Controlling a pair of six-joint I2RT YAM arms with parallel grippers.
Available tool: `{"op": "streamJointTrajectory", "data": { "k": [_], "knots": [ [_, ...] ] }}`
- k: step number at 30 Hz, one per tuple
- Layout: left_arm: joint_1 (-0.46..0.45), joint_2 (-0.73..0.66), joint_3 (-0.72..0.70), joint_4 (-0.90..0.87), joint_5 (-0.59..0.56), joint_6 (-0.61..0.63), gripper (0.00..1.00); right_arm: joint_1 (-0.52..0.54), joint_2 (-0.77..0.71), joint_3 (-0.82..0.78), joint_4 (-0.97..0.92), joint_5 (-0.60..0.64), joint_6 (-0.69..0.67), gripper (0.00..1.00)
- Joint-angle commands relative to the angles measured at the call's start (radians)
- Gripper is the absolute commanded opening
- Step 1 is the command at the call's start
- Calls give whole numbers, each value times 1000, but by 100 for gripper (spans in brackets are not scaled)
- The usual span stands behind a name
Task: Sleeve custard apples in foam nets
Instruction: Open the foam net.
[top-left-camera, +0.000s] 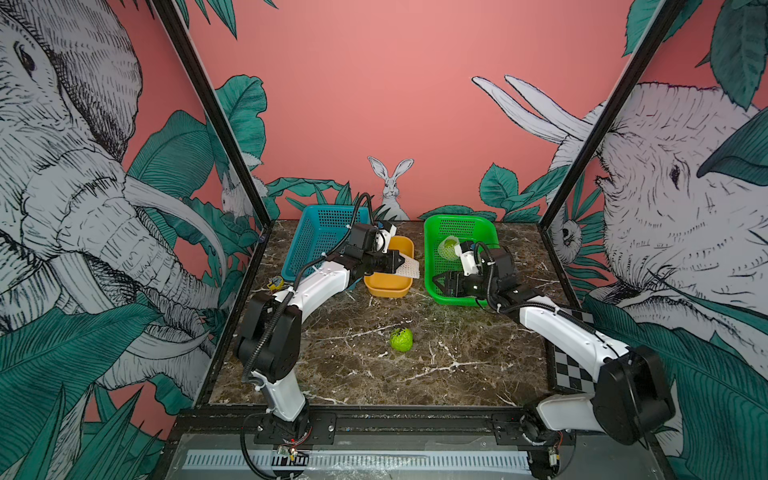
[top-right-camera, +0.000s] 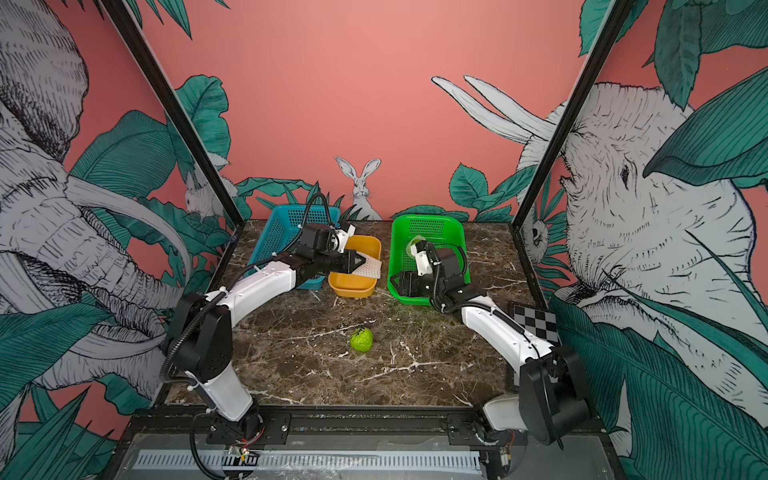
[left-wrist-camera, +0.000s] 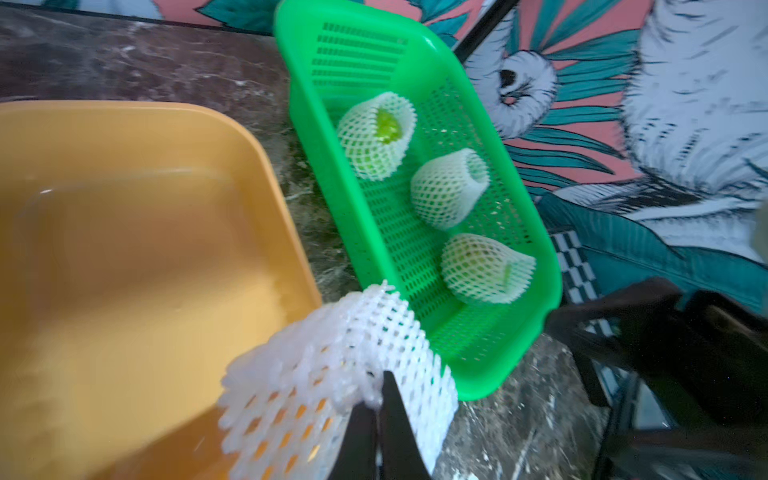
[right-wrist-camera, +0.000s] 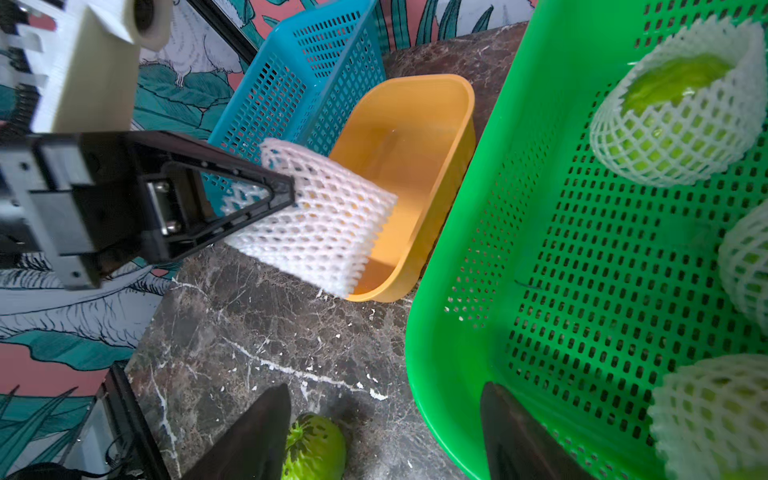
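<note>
1. The green basket (left-wrist-camera: 374, 54) holds three sleeved custard apples (left-wrist-camera: 449, 189), each wrapped in its own off-white mesh. They lie in a loose row along the basket floor. Green skin shows through the open end of the one farthest along the row.
2. An orange tub (top-left-camera: 388, 289) stands just beside the green basket, toward the robot's left. Its smooth inner walls and floor show in the left wrist view.
3. A blue basket (top-left-camera: 316, 237) sits on the far side of the tub from the green basket. The left arm crosses in front of it, but the part of its inside I can see is empty.
4. The left gripper (right-wrist-camera: 291, 193) is clamped tight on one edge of a loose foam net (right-wrist-camera: 324, 224). The net hangs curled over the tub rim nearest the green basket, clear of the table.
5. The right gripper (right-wrist-camera: 386, 386) hovers over the green basket's near rim. Its jaws are spread wide and hold nothing. One finger is above the basket floor, the other above the marble table (top-left-camera: 374, 374).
6. One bare custard apple (top-left-camera: 401, 340) rests on the marble, well apart from the green basket and nearer the robot's bases. In both top views it sits alone.
7. A black-and-white checkerboard panel (top-right-camera: 536, 322) lies beyond the green basket on the robot's right, partly under the right arm.
</note>
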Motion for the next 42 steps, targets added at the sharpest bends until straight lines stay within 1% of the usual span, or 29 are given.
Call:
{"op": "streamJointTrajectory", "data": {
  "k": [1, 5, 9, 13, 18, 21, 27, 37, 42],
  "knots": [
    [-1, -68, -43, 96, 160, -5, 0, -1, -6, -26, 80, -15, 6, 69],
    [0, -83, -69, 212, 268, -53, 0, -2, -16, -53, 131, -27, 31, 67],
    [-1, -86, -61, 238, 317, -60, 0, -32, -26, -72, 161, -28, 47, 70],
    [-1, -89, -62, 225, 322, -61, 0, -82, -35, -108, 272, -120, 123, 69],
    [-1, -95, -70, 201, 297, -44, 0, -84, -54, -116, 313, -177, 147, 70],
    [-1, -92, -70, 211, 300, -53, 0, -84, -50, -127, 346, -180, 163, 70],
    [-2, -95, -72, 230, 306, -65, 0, -84, 10, -123, 400, -198, 200, 69],
    [-4, -103, -93, 266, 318, -90, 0, -84, 63, -103, 440, -210, 219, 67],
    [-3, -101, -93, 270, 325, -95, 0, -82, 90, -98, 509, -245, 266, 67]
  ]
}}
